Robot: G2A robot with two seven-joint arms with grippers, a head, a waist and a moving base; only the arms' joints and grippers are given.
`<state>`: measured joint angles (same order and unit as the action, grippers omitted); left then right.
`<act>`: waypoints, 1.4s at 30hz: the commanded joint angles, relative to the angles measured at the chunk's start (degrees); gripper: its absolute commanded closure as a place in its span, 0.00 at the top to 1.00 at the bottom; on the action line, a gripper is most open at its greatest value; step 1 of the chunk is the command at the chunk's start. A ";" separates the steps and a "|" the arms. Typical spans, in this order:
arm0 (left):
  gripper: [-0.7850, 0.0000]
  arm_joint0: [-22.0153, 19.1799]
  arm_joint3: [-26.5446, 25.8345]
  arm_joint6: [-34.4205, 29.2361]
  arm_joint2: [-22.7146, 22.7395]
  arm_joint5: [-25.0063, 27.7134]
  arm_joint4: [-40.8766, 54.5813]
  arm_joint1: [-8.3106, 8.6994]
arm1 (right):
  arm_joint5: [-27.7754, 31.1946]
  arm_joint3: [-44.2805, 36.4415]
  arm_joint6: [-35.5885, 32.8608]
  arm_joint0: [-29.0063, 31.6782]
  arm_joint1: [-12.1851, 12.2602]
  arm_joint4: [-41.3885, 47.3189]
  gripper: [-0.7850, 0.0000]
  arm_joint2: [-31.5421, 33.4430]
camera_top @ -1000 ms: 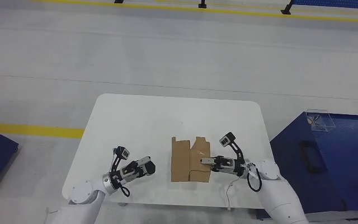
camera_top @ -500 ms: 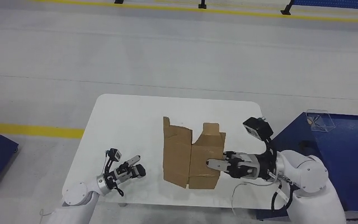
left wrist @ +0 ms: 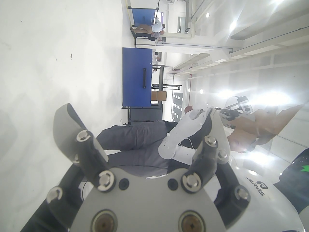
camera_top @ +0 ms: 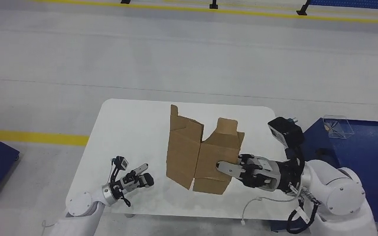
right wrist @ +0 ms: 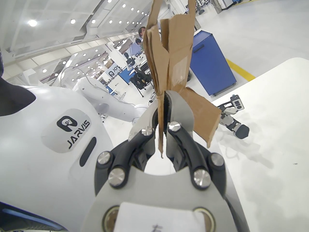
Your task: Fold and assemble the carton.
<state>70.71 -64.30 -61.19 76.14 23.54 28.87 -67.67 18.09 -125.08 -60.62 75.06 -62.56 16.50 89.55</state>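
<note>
1. Carton (camera_top: 201,156): still flat, flaps splayed, held above the table (camera_top: 133,127); right gripper (right wrist: 165,98) jaws pinch its edge panel.
2. Left gripper (camera_top: 144,175): jaws spread, nothing between them, well apart from the carton.
3. Risk: with only one edge pinched, the cardboard may swing, slip or crease.

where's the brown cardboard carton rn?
Top view: the flattened brown cardboard carton is clamped in the right gripper, held above the white table's middle, well clear of the left gripper.
</note>
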 commanded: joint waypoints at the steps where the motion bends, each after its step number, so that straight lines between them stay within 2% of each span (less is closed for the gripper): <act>1: 1.00 0.00 0.00 0.00 0.00 0.00 0.00 0.00 | -1.41 1.84 1.72 1.67 -0.23 7.50 0.00 -1.65; 4: 1.00 0.00 0.00 0.00 0.00 0.00 0.00 0.00 | -2.38 5.99 -1.28 2.68 -0.69 28.10 0.00 -4.68; 7: 1.00 0.00 0.00 0.00 0.00 0.00 0.00 0.00 | -8.11 10.57 -7.55 2.15 -1.45 51.39 0.00 -9.44; 10: 1.00 0.00 0.00 0.00 0.00 0.00 0.00 0.00 | -18.31 15.43 -12.95 1.15 -2.54 70.33 0.00 -16.54; 13: 1.00 0.00 0.00 0.00 0.00 0.00 0.00 0.00 | -30.55 19.37 -14.95 0.02 -4.05 86.45 0.00 -25.60; 18: 1.00 0.00 0.00 0.00 0.00 0.00 0.00 0.00 | -49.46 25.03 -11.78 -1.40 -7.17 113.37 0.00 -39.86; 20: 1.00 0.00 0.00 0.00 0.00 0.00 0.00 0.00 | -52.97 27.22 -7.84 -2.60 -8.24 120.58 0.00 -43.27; 23: 1.00 0.00 0.00 0.00 0.00 0.00 0.00 0.00 | -54.14 29.76 -5.44 -3.26 -9.58 122.23 0.00 -46.64; 28: 1.00 0.00 0.00 0.00 0.00 0.00 0.00 0.00 | -54.22 31.28 -6.29 -3.76 -11.18 120.12 0.00 -47.93; 32: 1.00 0.00 0.00 0.00 0.00 0.00 0.00 0.00 | -48.89 31.56 -9.60 -4.57 -11.60 110.66 0.00 -44.66; 35: 1.00 0.00 0.00 0.00 0.00 0.00 0.00 0.00 | -38.57 31.15 -15.93 -5.65 -11.25 95.53 0.00 -39.17; 38: 1.00 0.00 0.00 0.00 0.00 0.00 0.00 0.00 | -23.66 30.46 -20.14 -6.19 -10.36 79.12 0.00 -31.67; 42: 1.00 0.00 0.00 0.00 0.00 0.00 0.00 0.00 | -3.49 26.95 -19.69 -4.50 -8.86 57.62 0.00 -20.65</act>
<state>70.71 -64.30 -61.19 76.14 23.54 28.87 -67.67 6.17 -96.73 -81.14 69.77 -71.84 83.19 65.06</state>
